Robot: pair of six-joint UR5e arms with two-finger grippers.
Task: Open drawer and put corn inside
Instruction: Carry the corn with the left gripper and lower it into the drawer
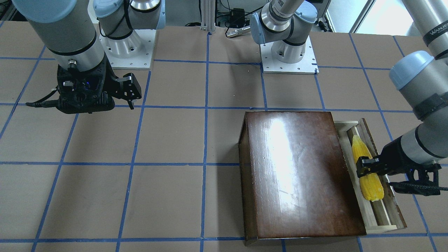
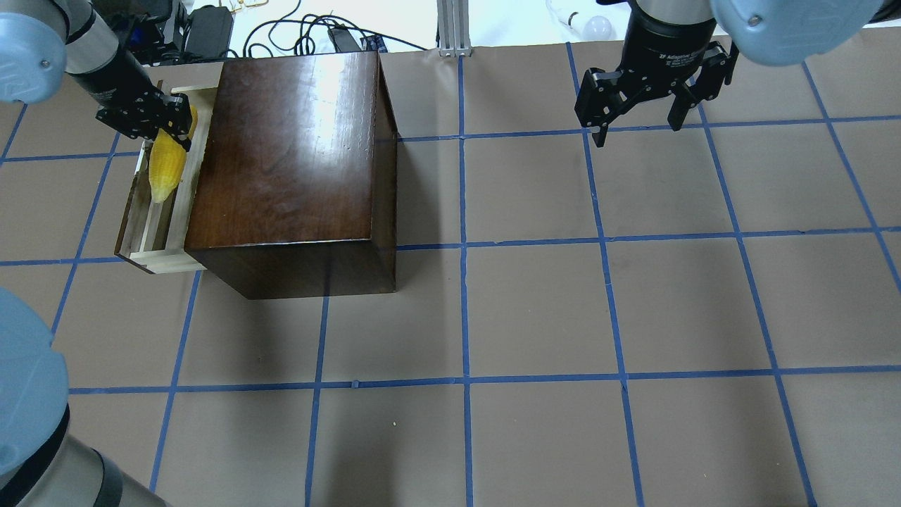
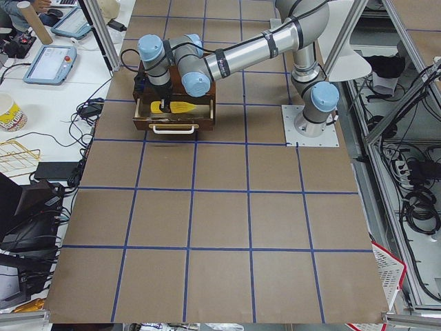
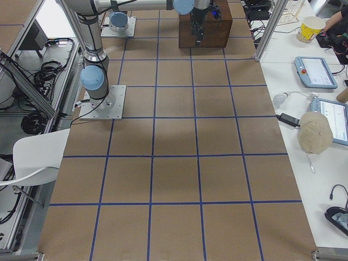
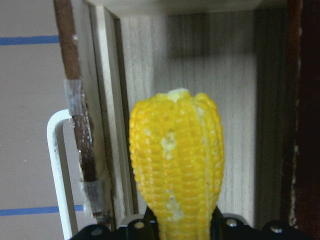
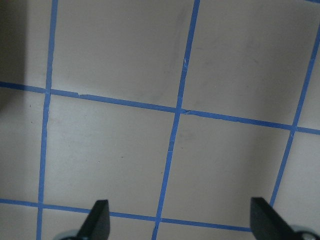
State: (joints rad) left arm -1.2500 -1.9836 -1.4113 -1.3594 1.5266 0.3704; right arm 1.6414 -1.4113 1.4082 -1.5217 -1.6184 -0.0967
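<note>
One corn [image 1: 371,185], one drawer [image 1: 382,228], one cabinet [image 1: 301,175], one worktop [image 1: 168,140], two pincers, the left pincer [image 1: 366,167] and the right pincer [image 2: 639,128].

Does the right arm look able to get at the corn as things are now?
Probably not: the cabinet stands between the right tool and the open drawer, and the left tool grips the corn there.

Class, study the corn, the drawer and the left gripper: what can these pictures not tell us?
1. Whether the corn touches the drawer floor: its underside shows in no view, and the left gripper covers its thick end in the overhead view.
2. The gripper's fingertips: cut off by the left wrist view's bottom edge and behind the corn.
3. The cabinet interior: hidden under its top everywhere.
</note>
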